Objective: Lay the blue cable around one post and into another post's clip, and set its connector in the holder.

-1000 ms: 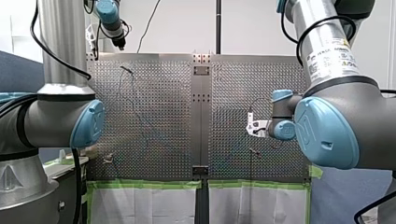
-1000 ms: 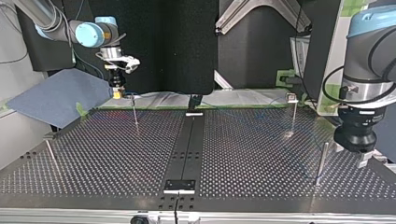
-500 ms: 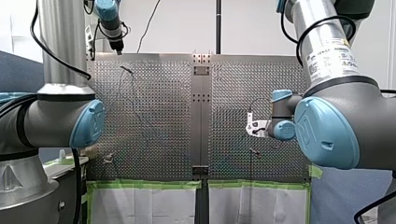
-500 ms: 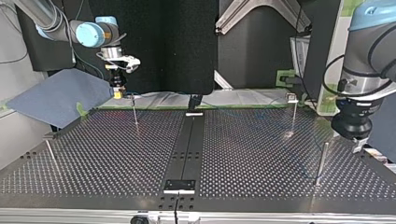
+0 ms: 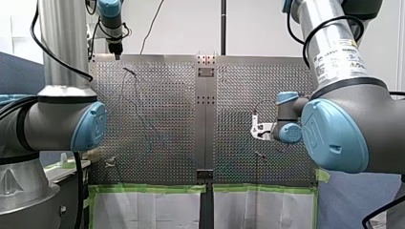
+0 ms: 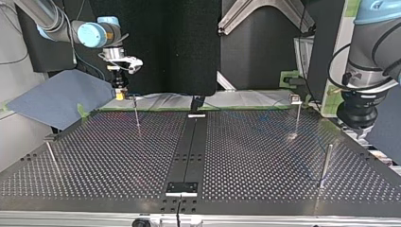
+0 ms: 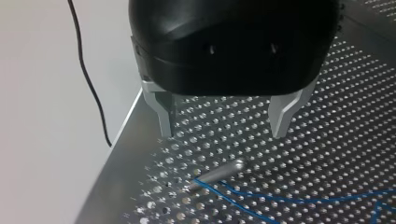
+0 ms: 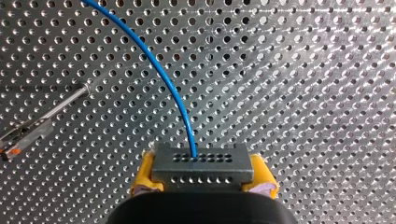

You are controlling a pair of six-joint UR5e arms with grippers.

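In the right wrist view my right gripper has its yellow pads shut on the grey connector. The blue cable arcs away from the connector over the perforated plate. A thin post with a clip lies off to one side of it. In the left wrist view my left gripper is open, with bare metal fingers and nothing between them. It hangs near the table's corner above a plain post, where the blue cable passes. In the top view my left gripper is at the right and my right gripper at the far left.
Several thin posts stand on the table: one near my right gripper, one with a clip and a plain one at the top view's right. A black strip with small fixtures runs down the middle.
My left gripper has come down and drawn back from the plain post toward the table's corner, still open. My right gripper has stayed put with the connector.
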